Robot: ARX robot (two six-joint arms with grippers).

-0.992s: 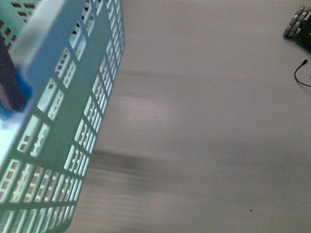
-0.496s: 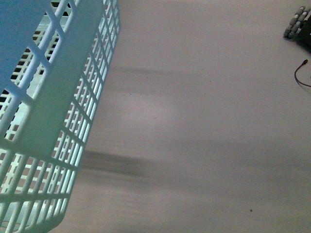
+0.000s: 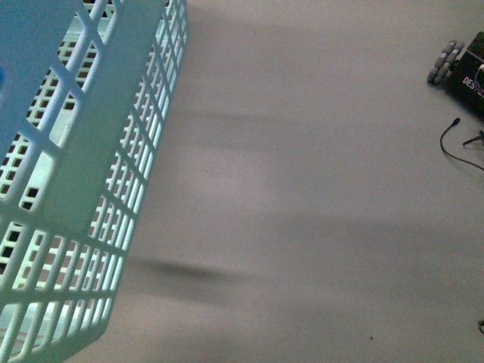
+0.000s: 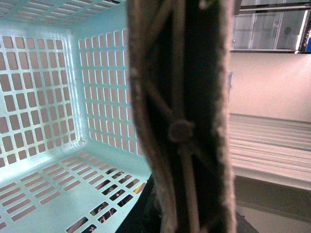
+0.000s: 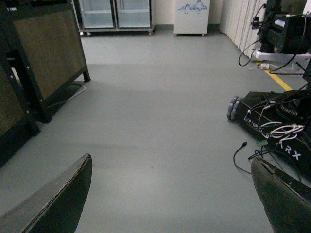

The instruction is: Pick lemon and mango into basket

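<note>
The light teal basket (image 3: 83, 174) hangs tilted at the left of the front view, its slotted wall close to the camera and above the grey floor. In the left wrist view I look into the basket (image 4: 102, 97), and my dark gripper finger (image 4: 180, 121) fills the middle. My left gripper (image 4: 187, 218) is shut on the basket. My right gripper (image 5: 170, 199) is open over bare floor, with one dark finger (image 5: 58, 204) at each side and nothing between them. The lemon and the mango are out of view.
A black wheeled robot base with loose cables (image 5: 272, 116) stands on the floor at the right, also seen at the front view's right edge (image 3: 465, 72). Dark wooden-panelled furniture (image 5: 43, 53) stands at the left. Glass-door fridges (image 5: 116, 14) line the far wall.
The basket has swung and its wall now faces the front camera more squarely. A dark blue part at its left edge is gone from view. The wheeled base has shifted down-left in the picture.
</note>
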